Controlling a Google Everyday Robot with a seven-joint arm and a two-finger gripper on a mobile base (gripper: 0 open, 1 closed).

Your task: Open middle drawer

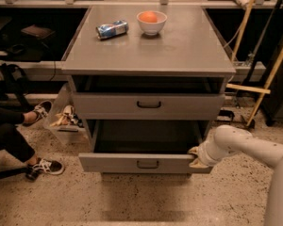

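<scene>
Between fingers, seemingly: middle drawer right end.

The flat grey cabinet top is carrying a blue-and-silver can lying on its side toward the back left. Just to the can's right, apart from it, a white bowl is standing upright and holding an orange fruit. The speckled floor is bearing the cabinet, a clear bin of tan items just beside its left side, and farther left a black-and-white sneaker with a second sneaker behind it, while the gripper is sitting low at the cabinet's front right, above that floor.
</scene>
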